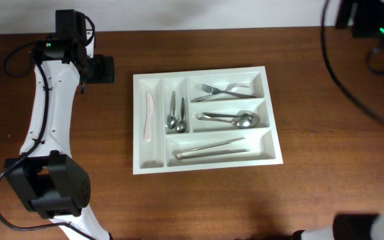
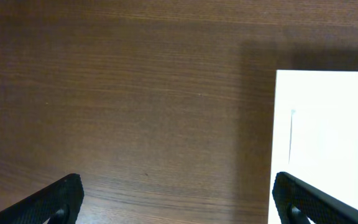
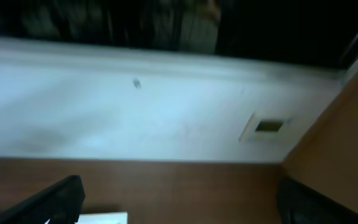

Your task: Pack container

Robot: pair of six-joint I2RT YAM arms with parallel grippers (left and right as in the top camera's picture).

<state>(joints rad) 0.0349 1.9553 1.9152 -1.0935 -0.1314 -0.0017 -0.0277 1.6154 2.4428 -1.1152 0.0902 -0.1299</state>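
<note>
White plastic tray (image 1: 137, 120) sits mid-tabletop (image 1: 325, 100), every compartment holding cutlery (image 1: 235, 119); packing looks all but finished. The left pincer (image 2: 176, 190), at the tray's ten o'clock, gapes empty. The right pincer (image 3: 176, 196) is also spread, facing a wall (image 3: 166, 112). The next move likely calls only for pulling clear.
</note>
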